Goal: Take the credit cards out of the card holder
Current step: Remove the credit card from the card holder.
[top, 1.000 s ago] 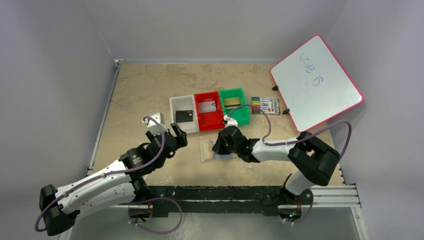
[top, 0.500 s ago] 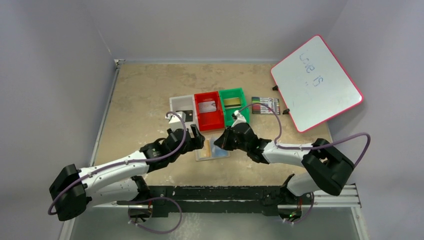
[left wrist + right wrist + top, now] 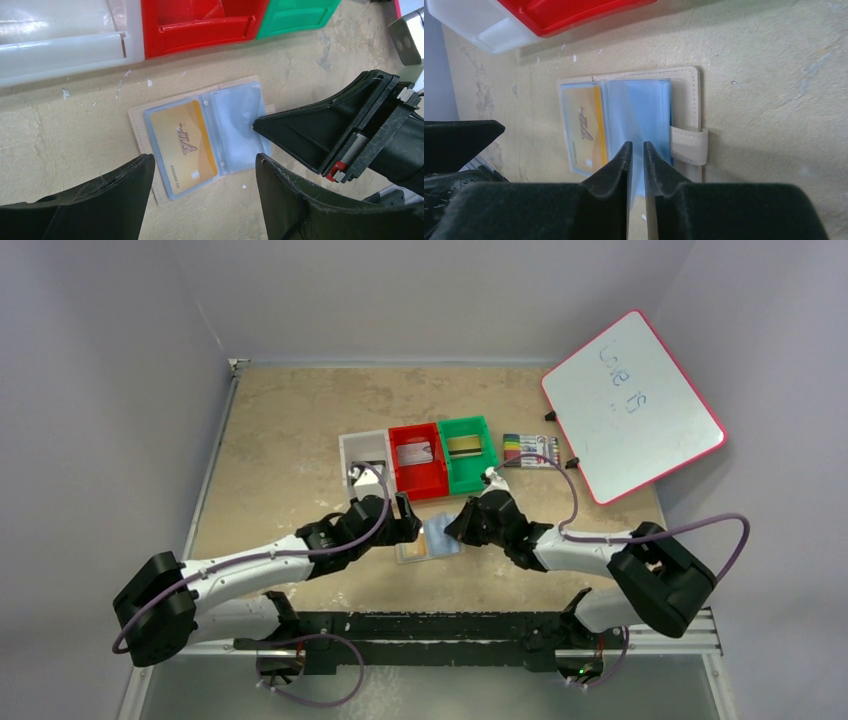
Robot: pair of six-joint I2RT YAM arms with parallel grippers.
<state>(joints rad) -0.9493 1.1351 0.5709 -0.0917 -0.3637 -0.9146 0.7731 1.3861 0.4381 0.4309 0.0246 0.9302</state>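
Flanking the card holder (image 3: 207, 125), open flat on the worktop (image 3: 75, 130), long axis left-right. Nearer its gold card (image 3: 182, 145): left end effector (image 3: 202, 165), spread wide, empty; right end effector (image 3: 634, 145) barely parted at the blue pocket (image 3: 639, 110).

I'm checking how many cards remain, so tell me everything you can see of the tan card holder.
The tan, stitched, leather-look folding card holder lies open and flat on the beige table, near the red plastic bin. Inside are clear light-blue plastic pockets: one holds a gold card, the other looks empty. A snap tab sticks out from the empty pocket's side. The right claw, fingers narrowly parted, sits at the empty pocket; whether it grips is unclear.
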